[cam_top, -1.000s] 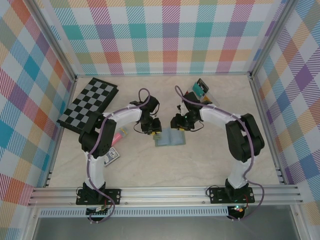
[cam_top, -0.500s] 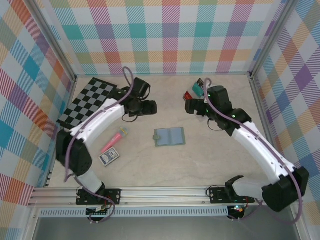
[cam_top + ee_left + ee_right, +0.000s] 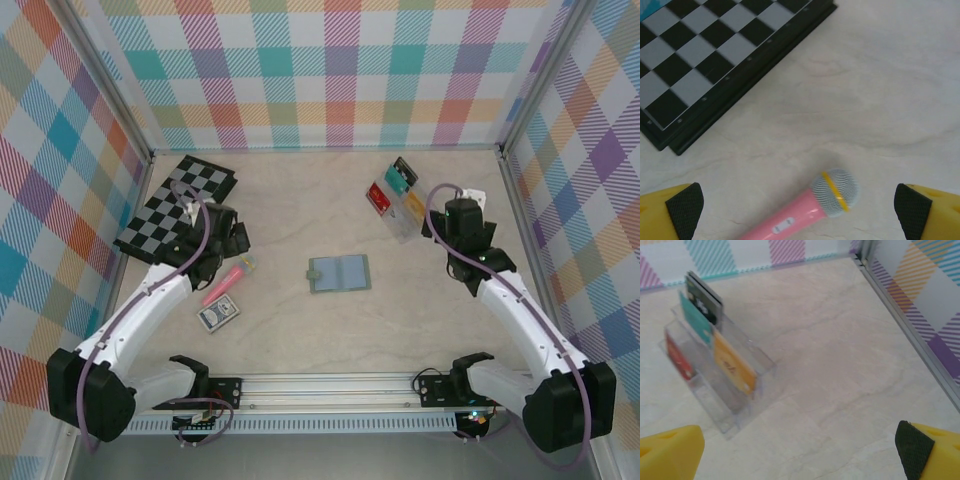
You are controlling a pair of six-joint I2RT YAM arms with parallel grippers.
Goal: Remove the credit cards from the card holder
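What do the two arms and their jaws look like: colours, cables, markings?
The left arm and right arm are white tubular links with black joints and bases, each trailed by a purple cable. The left gripper and right gripper have yellow jaws faced with black textured pads.

The card holder (image 3: 338, 273) was surrounded by bare table (image 3: 400, 330); the pink microphone (image 3: 225, 283) and clear tray (image 3: 407, 232) were set well apart from it.

White links (image 3: 150, 300), purple cables (image 3: 81, 395), yellow fingers (image 3: 660, 212).
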